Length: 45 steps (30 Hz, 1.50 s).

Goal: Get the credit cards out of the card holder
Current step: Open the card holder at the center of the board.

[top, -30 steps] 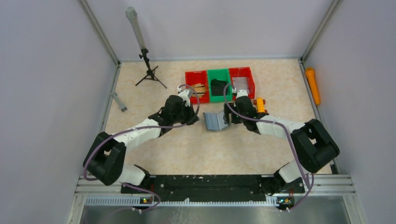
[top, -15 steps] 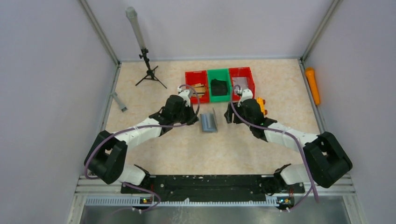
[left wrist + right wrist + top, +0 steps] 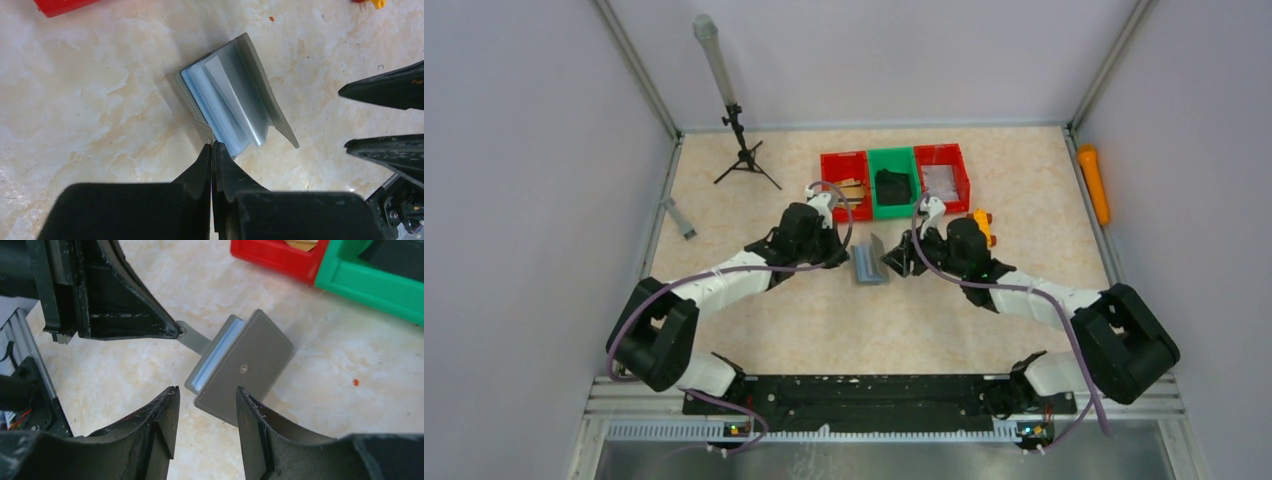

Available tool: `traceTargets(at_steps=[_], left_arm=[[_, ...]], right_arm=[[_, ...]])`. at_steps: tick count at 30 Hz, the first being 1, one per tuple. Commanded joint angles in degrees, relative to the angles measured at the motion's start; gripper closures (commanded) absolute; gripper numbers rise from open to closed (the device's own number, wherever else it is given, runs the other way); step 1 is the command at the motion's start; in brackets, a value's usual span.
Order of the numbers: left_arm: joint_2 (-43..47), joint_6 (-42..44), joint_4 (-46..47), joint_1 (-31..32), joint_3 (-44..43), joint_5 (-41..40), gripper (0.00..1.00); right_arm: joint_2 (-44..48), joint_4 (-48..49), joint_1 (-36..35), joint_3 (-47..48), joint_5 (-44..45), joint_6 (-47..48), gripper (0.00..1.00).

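Observation:
The grey card holder [image 3: 869,262] lies half open on the table, its far flap standing up. The left wrist view shows its shiny blue pockets [image 3: 222,107]. The credit cards show only as a light-blue stack edge inside [image 3: 220,355], with no single card distinct. My left gripper [image 3: 212,146] is shut on the holder's small tab [image 3: 192,340] at its left edge. My right gripper [image 3: 206,399] is open and empty, just right of the holder, its jaws pointing towards the grey flap without touching it.
Red [image 3: 845,183], green [image 3: 893,181] and red [image 3: 943,175] bins stand in a row behind the holder, with a black object [image 3: 892,185] in the green one. An orange-yellow toy car lies behind the right wrist. A tripod [image 3: 742,150] is at the back left and an orange cylinder [image 3: 1093,182] by the right wall.
One second ago the right gripper was at the flap with the holder spread open. It drew back and the flap swung up. Now it has moved left to the holder again, still open.

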<state>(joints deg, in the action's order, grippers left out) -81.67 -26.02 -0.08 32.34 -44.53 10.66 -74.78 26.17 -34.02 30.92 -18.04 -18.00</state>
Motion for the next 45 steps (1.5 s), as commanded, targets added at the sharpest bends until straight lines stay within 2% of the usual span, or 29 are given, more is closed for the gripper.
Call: traceTargets(at_steps=[1, 11, 21, 26, 28, 33, 36, 45], left_arm=[[-0.51, 0.08, 1.17, -0.21, -2.37, 0.54, 1.0], [1.62, -0.04, 3.8, -0.21, -0.76, 3.16, 1.0], [6.86, 0.09, 9.26, -0.22, 3.29, 6.28, 1.0], [6.75, 0.18, 8.85, -0.23, 3.14, 5.78, 1.0], [6.1, 0.13, 8.43, -0.24, 2.6, 6.27, 1.0], [6.63, 0.09, 8.57, -0.19, 2.87, 6.22, 1.0], [6.82, 0.09, 8.77, -0.22, 3.0, 6.27, 1.0], [6.24, 0.18, 8.13, -0.18, 2.62, 5.65, 1.0]], right_arm=[[-4.15, 3.04, -1.94, 3.54, -7.77, 0.84, 0.54], [-6.15, 6.38, -5.9, 4.48, -14.34, 2.16, 0.55], [-6.08, 6.44, -6.06, 4.34, -13.75, 2.49, 0.6], [-8.73, -2.99, -6.06, 7.75, -1.75, 3.74, 0.78], [-11.07, -5.39, -6.09, 10.07, -1.57, 4.14, 0.82], [-14.78, -7.38, -6.06, 12.43, -1.45, 3.33, 0.86], [-15.66, -8.95, -6.06, 13.28, 1.6, 3.13, 0.93], [-20.22, -16.65, -6.17, 17.7, 7.8, 3.79, 0.95]])
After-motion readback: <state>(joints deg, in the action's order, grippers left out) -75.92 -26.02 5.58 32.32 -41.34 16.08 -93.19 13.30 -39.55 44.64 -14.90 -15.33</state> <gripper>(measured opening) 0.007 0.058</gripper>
